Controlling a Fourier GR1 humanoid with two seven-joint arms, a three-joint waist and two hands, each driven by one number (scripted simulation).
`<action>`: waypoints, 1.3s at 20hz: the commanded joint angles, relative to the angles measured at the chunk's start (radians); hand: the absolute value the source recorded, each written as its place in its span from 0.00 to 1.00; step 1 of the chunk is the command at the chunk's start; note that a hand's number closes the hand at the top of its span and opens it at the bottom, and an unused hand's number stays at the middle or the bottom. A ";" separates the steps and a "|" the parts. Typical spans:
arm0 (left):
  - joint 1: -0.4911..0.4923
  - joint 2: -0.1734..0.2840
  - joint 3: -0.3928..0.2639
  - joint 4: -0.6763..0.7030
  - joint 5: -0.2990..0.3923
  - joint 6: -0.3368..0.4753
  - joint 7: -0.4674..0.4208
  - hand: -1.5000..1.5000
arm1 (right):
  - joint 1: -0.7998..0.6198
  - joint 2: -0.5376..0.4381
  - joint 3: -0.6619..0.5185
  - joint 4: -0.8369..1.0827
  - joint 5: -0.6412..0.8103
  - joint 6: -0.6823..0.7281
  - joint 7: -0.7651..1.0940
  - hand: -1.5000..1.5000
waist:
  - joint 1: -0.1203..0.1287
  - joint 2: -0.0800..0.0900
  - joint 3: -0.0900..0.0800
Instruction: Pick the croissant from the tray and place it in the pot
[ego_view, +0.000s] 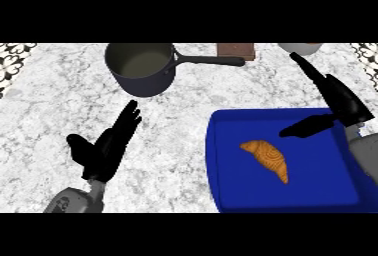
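A golden-brown croissant (267, 159) lies in the middle of a blue tray (229, 185) at the lower right of the counter. A dark pot (140, 67) with a long black handle pointing right stands at the back, left of centre; nothing shows inside it. My right hand (341, 100) hovers over the tray's far right corner, fingers straight and pointing away, thumb stretched out left above the tray. It is apart from the croissant. My left hand (109, 145) hovers open above the counter to the left of the tray, fingers up.
A brown block (237, 50) sits at the back just past the pot's handle. Part of a pale round vessel (300, 48) shows at the back right edge. Patterned wall tiles (15, 55) border the marbled counter at both back corners.
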 joint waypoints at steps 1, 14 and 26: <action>0.022 0.005 -0.050 -0.020 0.047 -0.090 0.052 0.50 | 0.023 -0.020 0.142 0.103 0.270 -0.103 -0.052 0.00 | 0.015 0.000 0.009; 0.068 0.043 0.015 -0.108 0.046 -0.089 0.126 0.50 | -0.092 -0.130 0.175 -0.377 0.292 0.345 0.352 0.00 | -0.045 -0.024 0.007; 0.102 0.013 0.043 -0.080 0.025 -0.145 0.106 0.50 | -0.064 0.078 0.146 -0.606 0.126 0.578 0.933 0.00 | -0.033 -0.017 0.008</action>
